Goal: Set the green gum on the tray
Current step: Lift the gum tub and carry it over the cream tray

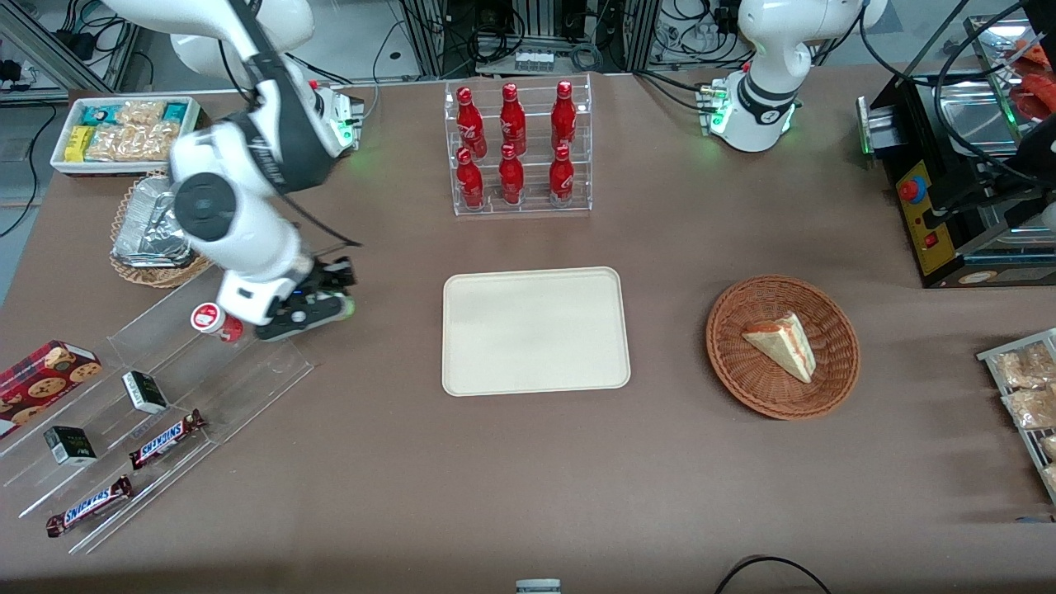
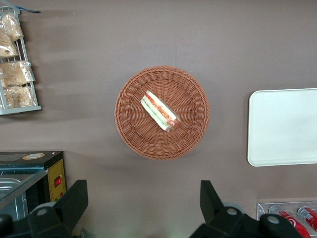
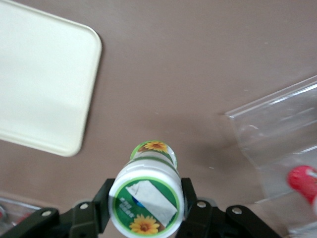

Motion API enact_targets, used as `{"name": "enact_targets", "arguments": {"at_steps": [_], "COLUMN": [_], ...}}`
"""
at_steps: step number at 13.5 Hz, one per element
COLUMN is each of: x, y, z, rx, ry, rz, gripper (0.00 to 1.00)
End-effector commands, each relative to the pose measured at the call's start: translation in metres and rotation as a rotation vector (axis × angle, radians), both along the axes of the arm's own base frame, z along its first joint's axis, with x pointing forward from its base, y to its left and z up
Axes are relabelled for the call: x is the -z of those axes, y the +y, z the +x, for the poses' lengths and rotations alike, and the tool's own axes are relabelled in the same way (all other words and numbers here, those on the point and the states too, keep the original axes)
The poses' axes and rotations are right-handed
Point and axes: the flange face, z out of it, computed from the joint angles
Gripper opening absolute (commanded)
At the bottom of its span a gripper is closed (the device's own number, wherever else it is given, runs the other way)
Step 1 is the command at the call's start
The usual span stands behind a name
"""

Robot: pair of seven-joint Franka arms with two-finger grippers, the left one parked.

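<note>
The green gum is held in the gripper, between the two black fingers, which press on its sides just under the white lid. The bottle is above the brown table, not touching it, and its green body shows as a small green spot at the fingertips in the front view. The right arm reaches from its base toward the front camera, bent at the elbow, with the wrist turned so that the gripper points almost straight down.

The tray lies flat on the table, near the gripper but apart from it, toward the parked arm's end. Just beside the gripper, toward the working arm's end, the red gum bottle stands on the clear acrylic stand. On the lower steps of this stand, nearer to the front camera than the gripper, lie two Snickers bars.
</note>
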Motion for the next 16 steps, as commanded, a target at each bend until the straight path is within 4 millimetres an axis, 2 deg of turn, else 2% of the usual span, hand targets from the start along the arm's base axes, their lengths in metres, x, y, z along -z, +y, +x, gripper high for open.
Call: {"name": "enact_targets", "arguments": {"at_steps": [1,3,5,6,11,13,16], "x": [0.017,0.028,0.039,0.044,0.086,0.1,0.123], "y": [0.05,0.089,0.119,0.141,0.233,0.257,0.277], "z": [0.009,0.009,0.012,0.009,0.0,-0.007,-0.014], "rx": [0.105,0.158,0.251,0.283,0.437,0.468,0.479], "ry": [-0.017,-0.022,-0.016,-0.016,-0.068,-0.08,-0.101], "rz": [0.02,0.038,0.054,0.067,0.092,0.091,0.105], "gripper": [0.0,0.0,0.0,0.0,0.0,0.0,0.0]}}
